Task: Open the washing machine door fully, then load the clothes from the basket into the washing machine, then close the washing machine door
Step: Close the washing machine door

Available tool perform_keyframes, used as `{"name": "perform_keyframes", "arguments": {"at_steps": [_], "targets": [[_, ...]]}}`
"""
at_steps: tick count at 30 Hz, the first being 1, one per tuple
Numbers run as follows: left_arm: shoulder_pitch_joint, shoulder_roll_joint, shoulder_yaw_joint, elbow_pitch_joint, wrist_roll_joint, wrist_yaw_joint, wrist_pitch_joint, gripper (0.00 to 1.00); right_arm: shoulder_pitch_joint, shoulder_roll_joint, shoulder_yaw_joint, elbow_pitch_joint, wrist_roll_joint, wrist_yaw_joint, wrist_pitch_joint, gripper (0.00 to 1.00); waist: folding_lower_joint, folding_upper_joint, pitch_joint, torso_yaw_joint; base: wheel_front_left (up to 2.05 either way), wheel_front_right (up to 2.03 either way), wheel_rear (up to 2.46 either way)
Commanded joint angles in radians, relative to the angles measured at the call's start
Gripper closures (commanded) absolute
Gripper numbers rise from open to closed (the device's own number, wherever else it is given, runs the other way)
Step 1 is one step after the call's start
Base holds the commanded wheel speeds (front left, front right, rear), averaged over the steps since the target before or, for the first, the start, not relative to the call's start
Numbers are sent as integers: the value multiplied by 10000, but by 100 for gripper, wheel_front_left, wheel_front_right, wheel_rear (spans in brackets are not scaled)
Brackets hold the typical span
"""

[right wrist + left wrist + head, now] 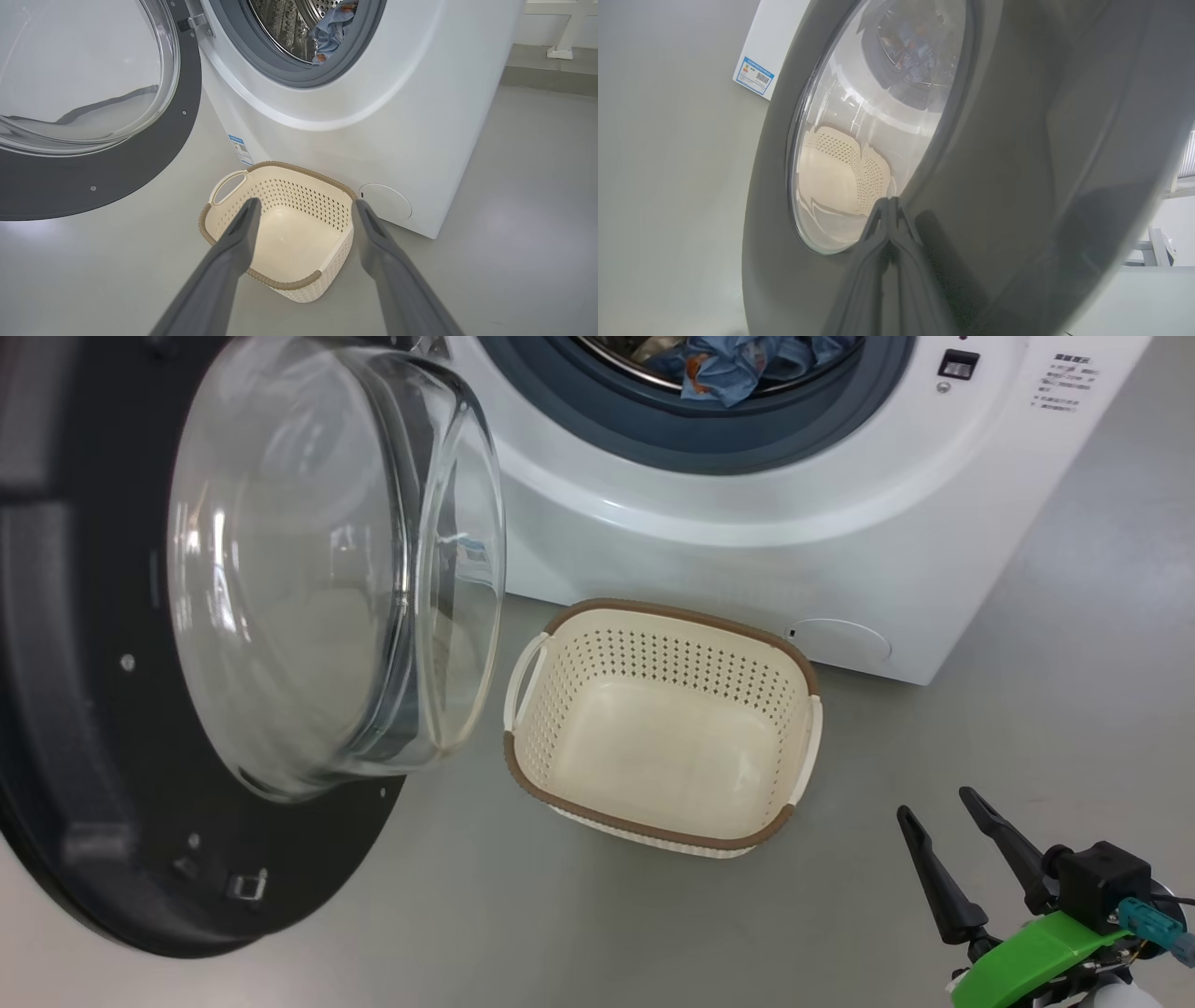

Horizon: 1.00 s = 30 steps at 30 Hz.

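Clothes (724, 369) in drum (280, 23), basket (653, 616) empty. Left gripper (887, 205) pinched closed at door (84, 709) outer face, right gripper (935, 803) spread. Risk: closing door traps fabric nr gasket (579, 401).

Clothes (728, 369) partly beyond the top edge.

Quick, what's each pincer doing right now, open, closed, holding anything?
Left pincer: shut, empty, tips at the washing machine door, outer face.
Right pincer: open, empty, near the basket.
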State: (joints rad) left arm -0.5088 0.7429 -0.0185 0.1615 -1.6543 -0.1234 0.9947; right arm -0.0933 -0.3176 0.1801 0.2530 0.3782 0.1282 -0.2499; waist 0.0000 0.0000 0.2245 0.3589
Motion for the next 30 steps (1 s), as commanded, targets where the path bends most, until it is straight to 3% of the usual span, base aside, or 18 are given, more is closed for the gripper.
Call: {"name": "perform_keyframes", "arguments": {"at_steps": [1,16,30], "targets": [[-121,514,478,-512,-86,-73,127,100,131,-68,143,-249,-19,25,-119,0,0,0,-44,-136,0,0,0],[-185,-397,414,-2048,-562,-73,803,100,290,211,-19,-288,-19,25,-119,0,0,0,-348,-1028,0,0,0],[-1075,-1524,-213,-2663,86,-73,599,100,179,581,-29,-270,-24,25,-119,0,0,0,-464,-2168,0,0,0]]}}
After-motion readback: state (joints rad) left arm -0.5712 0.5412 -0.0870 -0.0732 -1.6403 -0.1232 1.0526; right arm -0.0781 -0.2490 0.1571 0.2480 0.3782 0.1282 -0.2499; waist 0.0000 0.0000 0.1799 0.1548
